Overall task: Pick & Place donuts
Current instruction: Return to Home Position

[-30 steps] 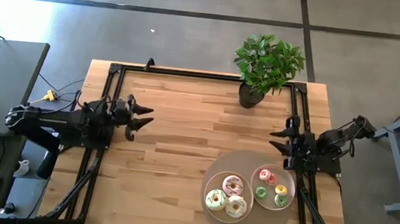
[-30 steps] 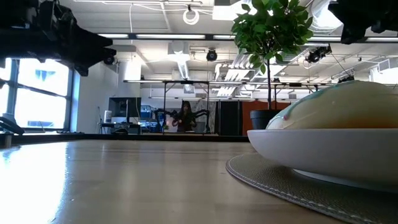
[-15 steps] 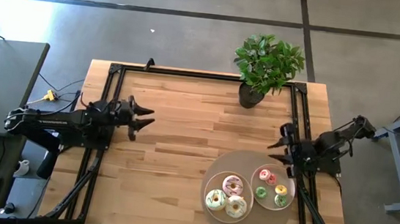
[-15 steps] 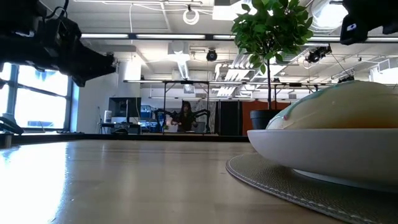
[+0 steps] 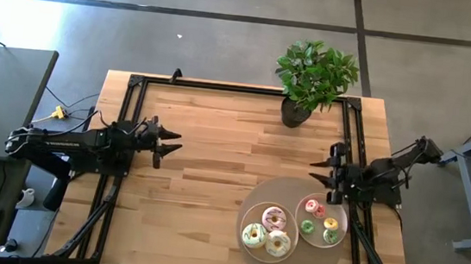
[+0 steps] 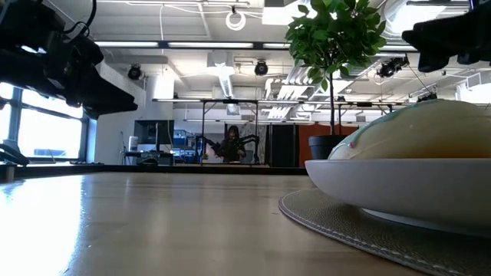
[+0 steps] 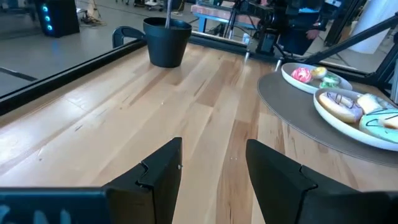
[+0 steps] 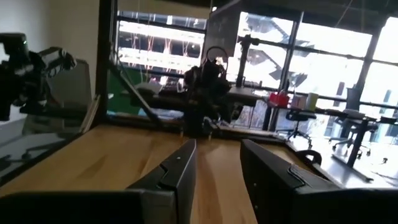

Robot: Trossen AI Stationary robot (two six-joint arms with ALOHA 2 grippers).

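The donuts lie on two white plates at the table's near right. The bigger plate (image 5: 253,219) holds three large donuts: pink (image 5: 274,217), green-white (image 5: 254,234) and yellow-white (image 5: 277,243). The smaller plate (image 5: 340,213) holds several small donuts (image 5: 330,223) in pink, yellow and green. The left wrist view shows both plates, the smaller (image 7: 292,77) and the bigger (image 7: 323,112). My left gripper (image 5: 174,142) (image 7: 214,168) hovers open over the table's left-middle. My right gripper (image 5: 319,175) (image 8: 217,165) is open at the right edge, just beyond the small plate's far side.
A round grey mat (image 5: 292,189) lies under both plates. A potted plant (image 5: 315,75), with its black pot (image 7: 166,40), stands at the far edge right of centre. Black rails (image 5: 129,113) frame the tabletop. Bare wood (image 5: 215,165) spans the middle.
My right gripper has swung toward the table's near edge and slightly leftward, closing on the small plate. My left gripper has sunk a little lower over the table. Both stay open and the donuts have not moved.
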